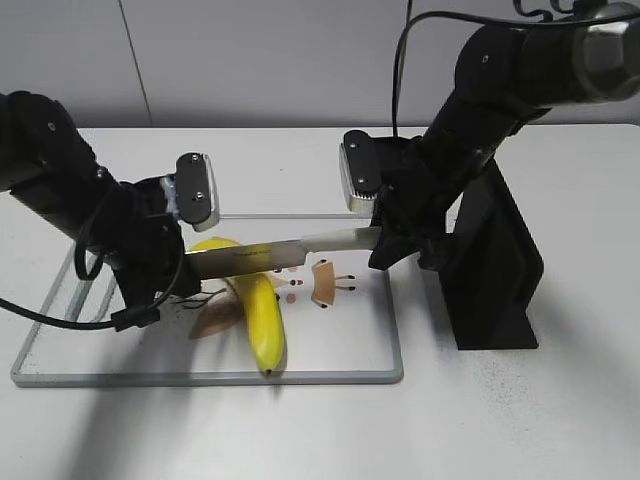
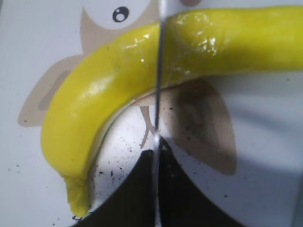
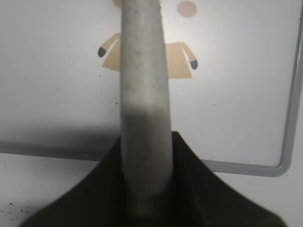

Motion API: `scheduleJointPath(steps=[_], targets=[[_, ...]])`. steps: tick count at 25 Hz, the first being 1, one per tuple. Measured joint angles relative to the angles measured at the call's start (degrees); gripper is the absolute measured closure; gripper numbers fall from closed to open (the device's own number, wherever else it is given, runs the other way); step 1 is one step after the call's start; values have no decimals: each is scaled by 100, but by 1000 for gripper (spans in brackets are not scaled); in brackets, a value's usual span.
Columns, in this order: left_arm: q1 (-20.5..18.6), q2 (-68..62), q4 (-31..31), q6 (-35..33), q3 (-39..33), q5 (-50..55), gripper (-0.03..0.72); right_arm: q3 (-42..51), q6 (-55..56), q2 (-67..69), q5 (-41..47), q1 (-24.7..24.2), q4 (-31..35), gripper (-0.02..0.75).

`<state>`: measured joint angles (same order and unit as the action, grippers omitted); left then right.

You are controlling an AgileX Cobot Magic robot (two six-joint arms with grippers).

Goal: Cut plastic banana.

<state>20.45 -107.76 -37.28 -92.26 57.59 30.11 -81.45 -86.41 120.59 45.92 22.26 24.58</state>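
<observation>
A yellow plastic banana point(image 1: 259, 305) lies on the white cutting board point(image 1: 340, 350); it also fills the left wrist view point(image 2: 118, 80). A knife with a steel blade point(image 1: 245, 262) and pale grey handle point(image 1: 340, 238) lies level across the banana's upper part. My right gripper point(image 1: 385, 240) is shut on the knife handle point(image 3: 144, 104). My left gripper point(image 1: 170, 275) is shut on the blade's tip end; the blade shows edge-on point(image 2: 157, 94) crossing the banana in the left wrist view.
The board point(image 3: 227, 94) has a grey rim point(image 3: 286, 118) and a printed deer picture point(image 2: 199, 123). A black knife stand point(image 1: 495, 270) stands right of the board, close behind my right arm. The white table point(image 1: 520, 420) surrounds the board.
</observation>
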Motion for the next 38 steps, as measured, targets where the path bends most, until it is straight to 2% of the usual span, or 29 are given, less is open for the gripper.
scheduleJointPath(steps=[13,20,22,24,26,28,31,36,38], targets=[[40,1519,242,19,-5,527,694,25,0,-1293,287,23,-46,565],[71,1640,451,41,-5,653,674,25,0,-1376,381,42,-28,565],[71,1640,434,41,-5,668,583,25,5,-1376,386,42,-28,568],[59,1640,347,45,-11,668,421,25,31,-1376,379,36,-28,572],[41,1640,257,228,-9,584,187,25,105,-1376,312,32,-23,575],[41,1640,213,564,-9,326,69,25,170,-1376,244,32,-23,575],[41,1640,201,870,-9,33,21,25,198,-1376,225,19,-51,575],[35,1640,190,1314,-9,-233,7,25,198,-1376,225,19,-58,575],[-4,1640,184,1720,-9,-354,7,25,202,-1376,241,19,-65,575]])
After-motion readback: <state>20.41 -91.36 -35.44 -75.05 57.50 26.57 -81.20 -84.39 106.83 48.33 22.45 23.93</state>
